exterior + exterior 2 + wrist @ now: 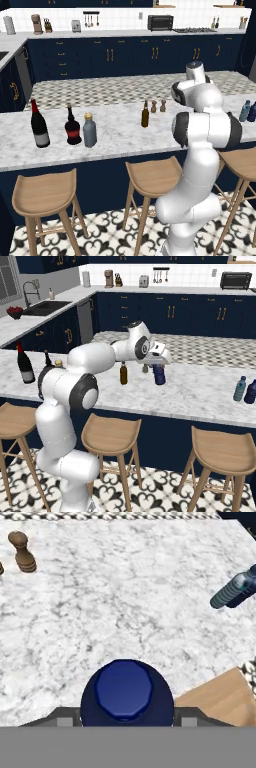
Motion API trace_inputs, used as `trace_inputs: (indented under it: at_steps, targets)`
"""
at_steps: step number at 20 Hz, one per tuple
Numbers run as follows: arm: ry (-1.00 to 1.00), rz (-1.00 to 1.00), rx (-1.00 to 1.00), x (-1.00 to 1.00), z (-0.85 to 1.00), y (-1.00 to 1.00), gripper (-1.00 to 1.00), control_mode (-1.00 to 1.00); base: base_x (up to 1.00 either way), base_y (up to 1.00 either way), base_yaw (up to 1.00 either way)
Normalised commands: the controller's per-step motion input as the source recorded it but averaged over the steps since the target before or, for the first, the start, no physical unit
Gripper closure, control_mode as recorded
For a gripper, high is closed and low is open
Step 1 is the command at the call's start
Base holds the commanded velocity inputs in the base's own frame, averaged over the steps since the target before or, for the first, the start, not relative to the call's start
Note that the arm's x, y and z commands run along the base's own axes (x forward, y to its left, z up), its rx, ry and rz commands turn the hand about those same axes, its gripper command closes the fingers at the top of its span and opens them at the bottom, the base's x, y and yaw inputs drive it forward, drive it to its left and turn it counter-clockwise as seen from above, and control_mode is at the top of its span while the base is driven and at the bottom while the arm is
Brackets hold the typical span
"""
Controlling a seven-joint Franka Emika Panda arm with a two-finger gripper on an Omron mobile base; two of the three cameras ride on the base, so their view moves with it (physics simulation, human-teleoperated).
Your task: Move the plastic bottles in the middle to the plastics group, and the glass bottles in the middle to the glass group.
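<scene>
Navy bottle (127,693) pinched in gripper (127,719), seen cap-on. Held above marble desk (125,602); paler blue bottle (232,591) standing well apart

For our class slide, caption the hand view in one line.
Gripper closed around a navy bottle above the marble counter.

Bottles spread along the desk (120,145), stools in front of it.
Wine bottle (39,124) far left, squat bottle (73,126) and capped bottle (89,130) beside it; slim bottle (123,373) mid-desk; navy bottle (159,374) right of it in the pincer (158,362); two bottles (245,389) far right.
</scene>
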Motion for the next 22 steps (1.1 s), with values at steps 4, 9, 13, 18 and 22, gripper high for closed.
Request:
trace_inputs:
  at_steps: [4,9,13,18,22]
  targets:
    - [0.02,-0.01,-0.02,0.0,0.1,-0.77,1.0,-1.0,0.0,0.0,0.0]
    - [-0.06,0.03,0.0,-0.23,-0.15,-0.7,1.0,-1.0,0.0,0.0,0.0]
    - [-0.25,0.11,0.0,-0.25,-0.29,-0.59,1.0,-1.0,0.0,0.0,0.0]
    - [-0.13,0.07,0.0,-0.01,-0.12,-0.56,1.0,-1.0,0.0,0.0,0.0]
    - [0.0,0.04,0.0,0.03,-0.03,-0.54,1.0,-1.0,0.0,0.0,0.0]
